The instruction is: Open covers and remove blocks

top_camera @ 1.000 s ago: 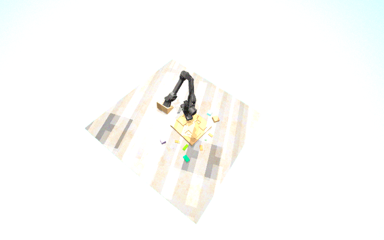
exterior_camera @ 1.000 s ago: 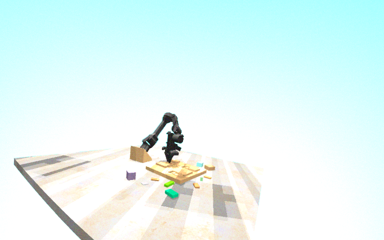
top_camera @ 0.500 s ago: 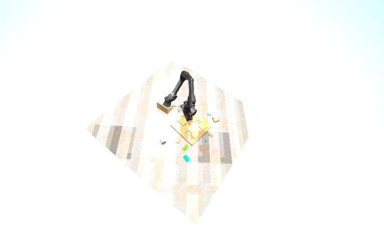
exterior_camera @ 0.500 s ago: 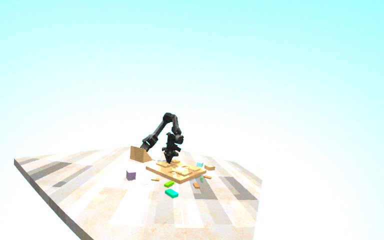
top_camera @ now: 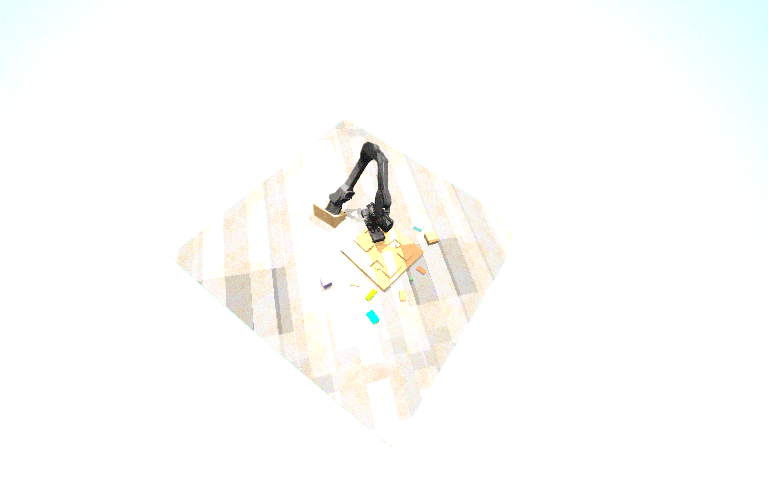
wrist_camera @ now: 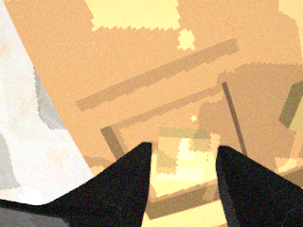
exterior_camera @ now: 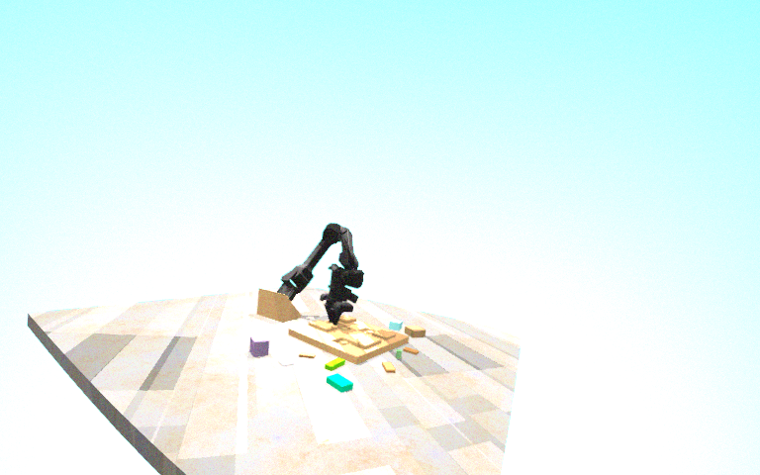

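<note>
The wooden puzzle board lies flat under the arm. Flat raised pieces stand on it, among them one left of the hand and one near the front. My gripper points down, low over the back part of the board. It is partly open, with a gap between the fingers. A small olive-yellow piece shows in that gap, apparently untouched; whether it is a block or a knob, I cannot tell. A similar piece shows at the wrist view's right edge.
A purple cube, lime block and cyan block lie off the board. A pale blue block and brown box lie to its right. A wooden wedge stands by the arm's base.
</note>
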`<state>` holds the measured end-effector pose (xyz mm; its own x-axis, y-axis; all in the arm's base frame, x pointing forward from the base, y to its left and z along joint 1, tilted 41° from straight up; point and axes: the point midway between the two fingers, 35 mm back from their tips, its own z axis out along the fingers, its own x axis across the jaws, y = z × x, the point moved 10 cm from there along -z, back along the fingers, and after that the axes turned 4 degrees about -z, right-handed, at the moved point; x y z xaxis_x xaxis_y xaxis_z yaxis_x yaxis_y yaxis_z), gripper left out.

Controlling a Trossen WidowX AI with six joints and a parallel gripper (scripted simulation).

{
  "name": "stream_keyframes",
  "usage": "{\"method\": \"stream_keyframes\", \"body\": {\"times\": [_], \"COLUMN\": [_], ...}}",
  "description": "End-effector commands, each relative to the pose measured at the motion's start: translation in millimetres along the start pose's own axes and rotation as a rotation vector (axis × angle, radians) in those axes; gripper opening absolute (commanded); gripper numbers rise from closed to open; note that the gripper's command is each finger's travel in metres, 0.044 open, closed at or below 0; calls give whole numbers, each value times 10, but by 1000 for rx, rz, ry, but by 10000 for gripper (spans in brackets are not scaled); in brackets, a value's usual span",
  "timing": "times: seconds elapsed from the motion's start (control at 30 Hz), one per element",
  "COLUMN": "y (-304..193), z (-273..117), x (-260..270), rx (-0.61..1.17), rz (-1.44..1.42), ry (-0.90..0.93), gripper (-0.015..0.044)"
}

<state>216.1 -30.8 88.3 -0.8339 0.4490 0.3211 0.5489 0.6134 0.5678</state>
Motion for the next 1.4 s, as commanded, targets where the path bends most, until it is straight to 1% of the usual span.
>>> {"method": "stream_keyframes", "body": {"times": [0.0, 0.2, 0.4, 1.37], "y": [2, 2, 1, -12], "z": [-4, -4, -22, -395], "x": [-2, -2, -4, -8], "rx": [0, 0, 0, 0], "rz": [-1, -1, 0, 5], "ry": [-1, -1, -1, 2], "gripper": [117, 80, 80, 80]}}
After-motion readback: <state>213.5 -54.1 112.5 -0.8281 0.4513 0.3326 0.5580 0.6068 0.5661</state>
